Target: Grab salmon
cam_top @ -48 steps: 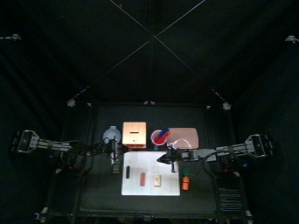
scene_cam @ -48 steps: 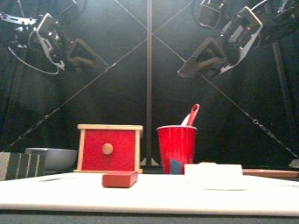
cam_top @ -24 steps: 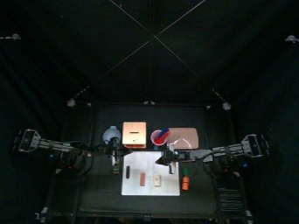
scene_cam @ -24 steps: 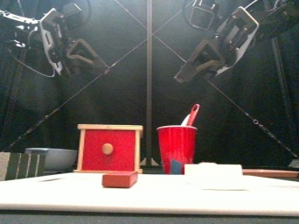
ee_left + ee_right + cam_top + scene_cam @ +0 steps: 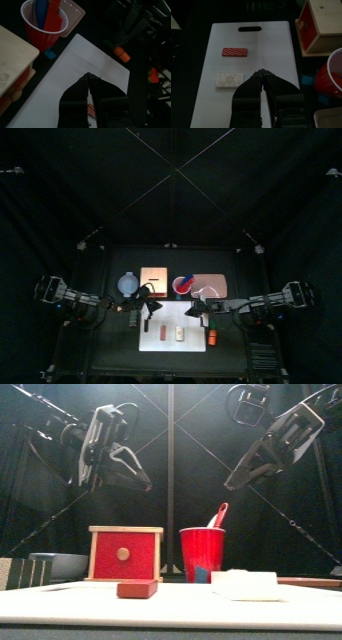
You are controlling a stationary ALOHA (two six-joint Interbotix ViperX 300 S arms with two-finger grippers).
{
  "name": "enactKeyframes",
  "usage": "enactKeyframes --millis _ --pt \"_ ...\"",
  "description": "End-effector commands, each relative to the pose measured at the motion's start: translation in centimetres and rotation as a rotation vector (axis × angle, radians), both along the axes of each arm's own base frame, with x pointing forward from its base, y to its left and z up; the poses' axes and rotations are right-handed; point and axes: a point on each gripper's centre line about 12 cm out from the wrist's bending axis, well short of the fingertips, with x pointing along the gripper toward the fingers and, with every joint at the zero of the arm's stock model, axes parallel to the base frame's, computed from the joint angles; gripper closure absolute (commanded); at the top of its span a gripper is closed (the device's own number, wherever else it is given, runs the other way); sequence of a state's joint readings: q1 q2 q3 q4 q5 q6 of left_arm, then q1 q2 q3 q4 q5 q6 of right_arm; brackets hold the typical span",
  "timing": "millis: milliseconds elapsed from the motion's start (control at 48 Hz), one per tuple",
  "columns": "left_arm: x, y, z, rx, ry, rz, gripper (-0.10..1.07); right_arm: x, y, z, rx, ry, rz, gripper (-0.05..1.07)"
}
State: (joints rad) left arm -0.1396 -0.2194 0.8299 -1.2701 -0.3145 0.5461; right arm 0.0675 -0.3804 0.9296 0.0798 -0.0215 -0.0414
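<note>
I hold both closed claws, the left claw (image 5: 87, 80) and right claw (image 5: 260, 75), high above the white board (image 5: 271, 50) so the salmon (image 5: 236, 51) lies untouched and reachable on it.

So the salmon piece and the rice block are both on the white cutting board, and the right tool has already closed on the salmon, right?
Not quite. The salmon piece and the rice block do lie on the white cutting board, but the right tool holds nothing. The right wrist view shows its jaws together above the bare board, apart from the salmon.
</note>
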Motion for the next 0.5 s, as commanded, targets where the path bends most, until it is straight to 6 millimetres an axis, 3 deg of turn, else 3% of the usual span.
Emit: enactKeyframes --millis 0,167,292,479 --pt "0.5 0.1 1.1 -0.065 -0.032 0.055 0.57 -0.6 -0.2 1.0 0.000 -0.040 -0.005 0.92" --pt "0.5 1.3 0.2 -0.105 -0.009 0.152 0.57 -1.7 -0.8 0.4 -0.006 -0.030 -0.020 0.92" --pt "2.3 2.7 0.1 -0.011 0.014 0.122 0.57 -2.1 -1.5 -0.2 -0.019 -0.015 -0.037 0.92" --pt "4.7 3.1 0.1 -0.036 0.044 0.043 0.58 -2.2 -1.6 -0.3 -0.022 -0.004 -0.040 0.92"
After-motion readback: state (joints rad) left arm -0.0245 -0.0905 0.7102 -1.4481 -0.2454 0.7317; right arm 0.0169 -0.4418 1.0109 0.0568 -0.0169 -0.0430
